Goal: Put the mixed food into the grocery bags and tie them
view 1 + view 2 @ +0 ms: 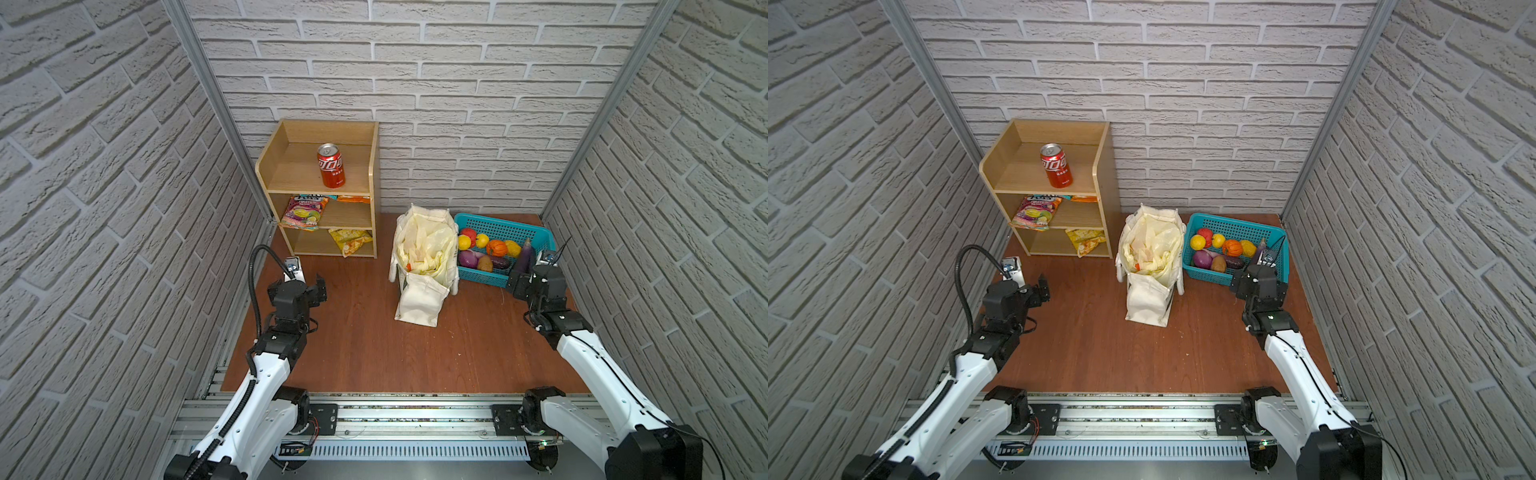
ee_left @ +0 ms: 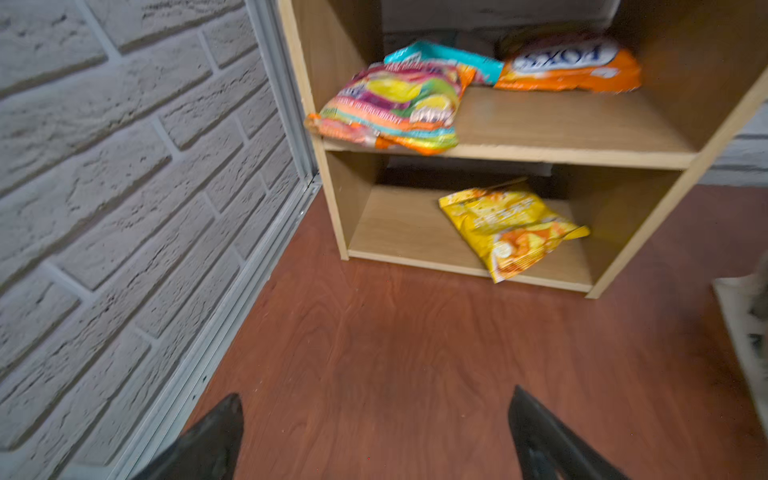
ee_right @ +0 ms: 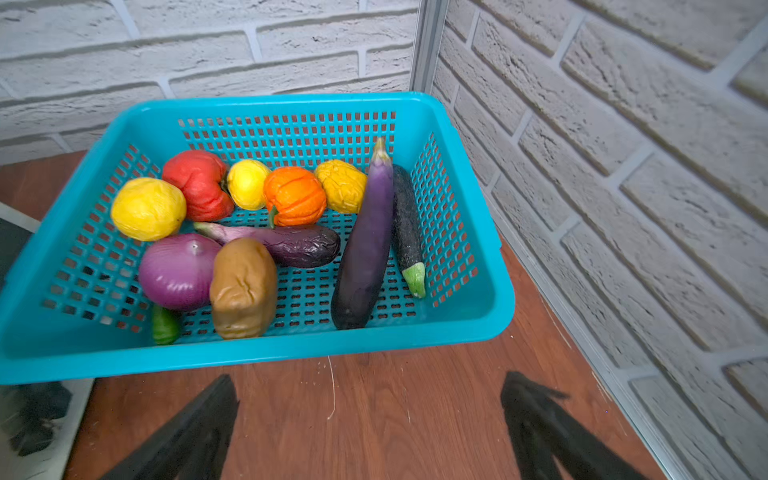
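1 canvas tote (image 1: 419, 300) standing, left hand (image 2: 376, 395) spread wide, right hand (image 3: 370, 378) likewise

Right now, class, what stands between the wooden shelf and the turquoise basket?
The cream canvas tote, holding the pale-yellow plastic bag, stands there, close beside the basket; both top views show it.

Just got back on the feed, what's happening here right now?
Neither arm is holding anything. The left gripper, open, faces the wooden shelf, where snack packets lie on the lower boards and a red cola can stands on top. The right gripper, open, hovers before the turquoise basket of toy vegetables. Between them the canvas tote stands open with the pale-yellow plastic bag inside it, not tied.
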Robot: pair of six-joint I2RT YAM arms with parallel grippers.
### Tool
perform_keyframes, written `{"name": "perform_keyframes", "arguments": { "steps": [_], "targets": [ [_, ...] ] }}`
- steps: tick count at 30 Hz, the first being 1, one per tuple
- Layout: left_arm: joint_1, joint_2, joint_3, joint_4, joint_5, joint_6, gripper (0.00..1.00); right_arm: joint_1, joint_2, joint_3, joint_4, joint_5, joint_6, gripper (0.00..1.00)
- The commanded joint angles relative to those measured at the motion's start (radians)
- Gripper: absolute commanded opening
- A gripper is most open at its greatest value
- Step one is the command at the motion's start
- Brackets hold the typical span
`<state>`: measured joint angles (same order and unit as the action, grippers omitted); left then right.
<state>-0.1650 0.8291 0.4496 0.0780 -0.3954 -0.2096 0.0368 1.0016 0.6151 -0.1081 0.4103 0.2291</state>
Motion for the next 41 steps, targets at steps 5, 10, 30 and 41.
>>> {"name": "perform_keyframes", "arguments": {
  "steps": [5, 10, 30, 41],
  "targets": [
    [0.029, 0.211, -0.094, 0.402, -0.072, 0.073, 0.98, -0.002, 0.174, -0.143, 0.483, -0.039, -0.031, 1.00],
    [0.087, 0.439, -0.140, 0.684, 0.031, 0.115, 0.98, 0.000, 0.283, -0.202, 0.676, -0.110, -0.104, 1.00],
    [0.241, 0.745, -0.058, 0.833, 0.342, 0.108, 0.98, 0.000, 0.466, -0.258, 0.939, -0.351, -0.203, 1.00],
    [0.246, 0.745, -0.057, 0.832, 0.352, 0.104, 0.98, 0.000, 0.470, -0.252, 0.936, -0.354, -0.206, 1.00]
  ]
}}
